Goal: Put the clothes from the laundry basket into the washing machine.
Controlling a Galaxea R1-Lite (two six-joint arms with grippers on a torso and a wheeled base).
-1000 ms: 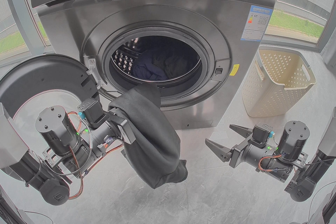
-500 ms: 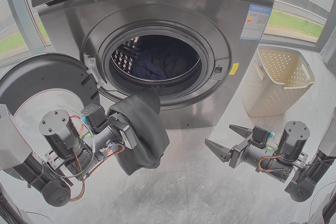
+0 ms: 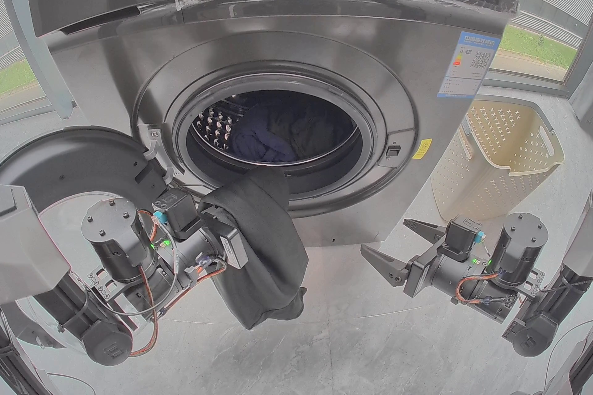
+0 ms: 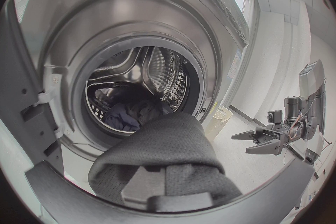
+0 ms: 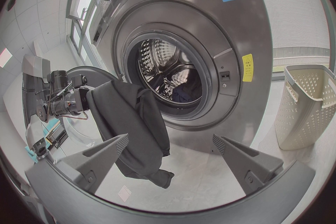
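A dark grey garment (image 3: pixel 264 248) hangs from my left gripper (image 3: pixel 238 239), which is shut on it just below the lower left rim of the washing machine (image 3: pixel 395 69) opening. The cloth drapes over the fingers and reaches the rim; in the left wrist view the garment (image 4: pixel 164 147) lies in front of the drum. Dark blue and black clothes (image 3: pixel 272 134) lie inside the drum. My right gripper (image 3: pixel 388 239) stands open and holds nothing, low over the floor in front of the machine's right side. The cream laundry basket (image 3: pixel 506 155) stands right of the machine.
The round washer door (image 3: pixel 68 168) is swung open to the left, behind my left arm. Grey floor stretches between the two arms. Windows run behind the machine and the basket.
The head camera has shifted and the machine now looks closer. The garment's hanging end, long a second ago, still hangs long. The right gripper has moved nearer the machine.
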